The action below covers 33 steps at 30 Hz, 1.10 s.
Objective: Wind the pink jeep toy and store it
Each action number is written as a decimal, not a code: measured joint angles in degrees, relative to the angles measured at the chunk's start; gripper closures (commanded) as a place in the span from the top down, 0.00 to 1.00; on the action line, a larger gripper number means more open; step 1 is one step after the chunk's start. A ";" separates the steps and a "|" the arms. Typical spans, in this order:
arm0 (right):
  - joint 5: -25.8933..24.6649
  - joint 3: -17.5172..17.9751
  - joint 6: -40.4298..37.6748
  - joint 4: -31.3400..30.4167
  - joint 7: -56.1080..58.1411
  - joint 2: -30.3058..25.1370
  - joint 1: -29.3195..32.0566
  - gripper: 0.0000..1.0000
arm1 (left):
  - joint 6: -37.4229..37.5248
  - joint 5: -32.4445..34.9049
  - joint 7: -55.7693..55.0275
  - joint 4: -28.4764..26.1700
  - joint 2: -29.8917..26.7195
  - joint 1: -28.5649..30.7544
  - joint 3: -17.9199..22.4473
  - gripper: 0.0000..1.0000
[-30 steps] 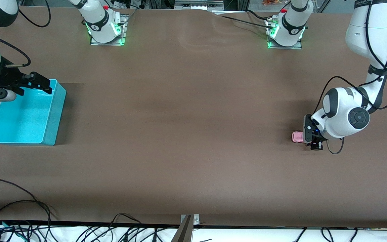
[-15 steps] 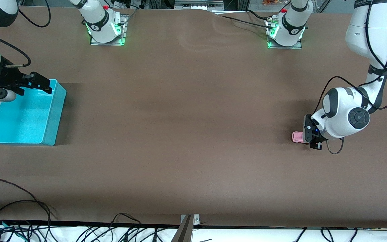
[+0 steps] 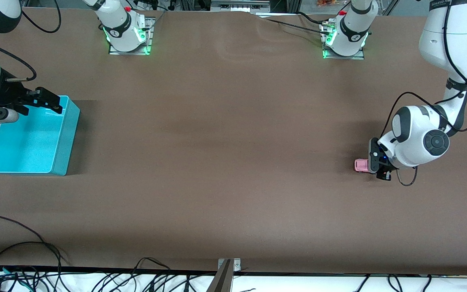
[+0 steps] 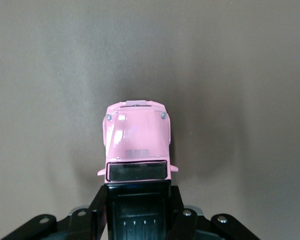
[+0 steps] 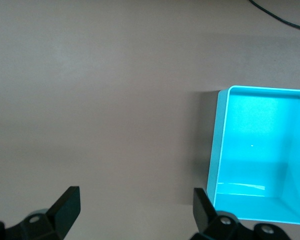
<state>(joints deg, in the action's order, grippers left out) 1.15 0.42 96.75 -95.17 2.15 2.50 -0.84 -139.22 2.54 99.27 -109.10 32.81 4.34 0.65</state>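
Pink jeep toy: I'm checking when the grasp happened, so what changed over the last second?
The left gripper closed its fingers on the black rear of the pink jeep toy, which shifted slightly toward the left arm's end of the table, still on the table. The right gripper stayed open over the table beside the turquoise bin, which did not move.

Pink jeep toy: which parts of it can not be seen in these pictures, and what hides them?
- Front view: the rear of the pink jeep toy is covered by the left gripper and wrist.
- Left wrist view: its wheels and underside lie under the body; the black roof end is cut off by the edge, between the jaws.
- Right wrist view: only the turquoise bin shows, no toy.
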 measured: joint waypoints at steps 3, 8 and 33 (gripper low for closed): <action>0.00 0.00 0.00 0.00 0.00 0.00 0.00 1.00 | 0.00 0.00 0.01 0.07 0.06 0.28 0.01 0.06; 0.00 0.00 0.00 0.00 0.00 0.00 0.00 1.00 | 0.00 0.00 0.06 0.41 0.30 1.68 0.02 0.06; 0.00 -0.10 0.13 0.00 0.00 0.28 0.02 1.00 | 0.84 0.00 7.34 5.04 3.01 11.99 -0.02 0.07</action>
<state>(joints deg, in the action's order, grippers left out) 1.15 0.32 96.88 -95.17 2.15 2.79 -0.82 -138.39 2.54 106.61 -104.06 35.83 16.32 0.63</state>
